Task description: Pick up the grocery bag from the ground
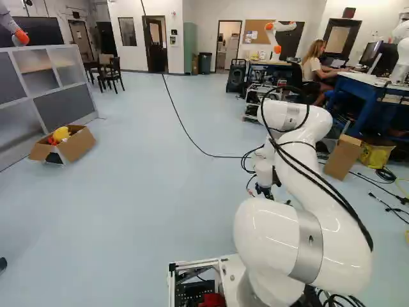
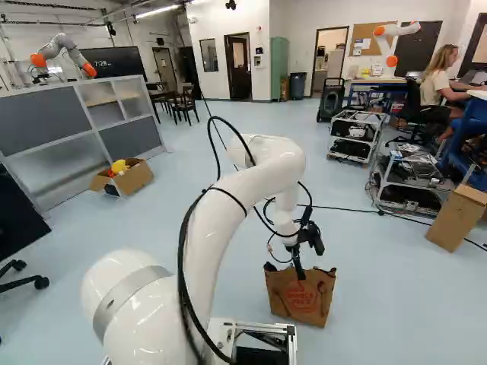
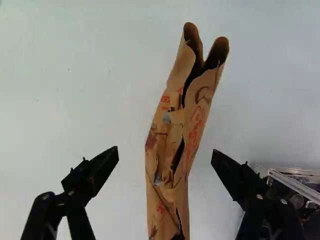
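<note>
In the right base view my gripper (image 2: 299,262) points down at the top of the brown paper grocery bag (image 2: 300,298), which stands upright on the floor just ahead of the base. Seen from the wrist, the gripper (image 3: 165,159) is open wide, one finger on each side of the bag (image 3: 172,135). The bag's narrow, creased top runs between the fingers and on ahead of them, with floor visible on both sides. Neither finger touches it in that view. The arm hides the bag in the left base view.
Part of the base frame (image 3: 295,185) lies beside one finger. A cardboard box (image 1: 78,144) with yellow and red things sits by the grey shelf unit (image 1: 61,89). Wheeled racks (image 2: 411,182) and another carton (image 2: 459,217) stand to the right. Other robots are farther back.
</note>
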`<state>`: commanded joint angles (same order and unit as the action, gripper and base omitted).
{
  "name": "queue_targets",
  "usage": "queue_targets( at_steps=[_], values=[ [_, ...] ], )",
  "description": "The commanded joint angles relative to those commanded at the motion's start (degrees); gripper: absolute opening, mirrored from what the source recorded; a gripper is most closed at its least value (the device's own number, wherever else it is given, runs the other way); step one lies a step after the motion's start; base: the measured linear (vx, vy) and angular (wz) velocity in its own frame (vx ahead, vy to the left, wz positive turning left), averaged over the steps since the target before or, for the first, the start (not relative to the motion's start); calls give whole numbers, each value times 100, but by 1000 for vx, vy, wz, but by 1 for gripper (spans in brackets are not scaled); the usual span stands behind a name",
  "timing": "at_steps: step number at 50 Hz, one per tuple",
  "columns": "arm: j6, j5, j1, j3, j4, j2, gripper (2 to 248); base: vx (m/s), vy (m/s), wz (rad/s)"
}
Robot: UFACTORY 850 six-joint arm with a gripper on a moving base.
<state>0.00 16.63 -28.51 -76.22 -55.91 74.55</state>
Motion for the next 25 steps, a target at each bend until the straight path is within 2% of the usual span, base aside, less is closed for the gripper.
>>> queue_targets(
  at_steps=[25],
  values=[
    [0,0,0,-465,0,536,247,0,0,0]
  ],
)
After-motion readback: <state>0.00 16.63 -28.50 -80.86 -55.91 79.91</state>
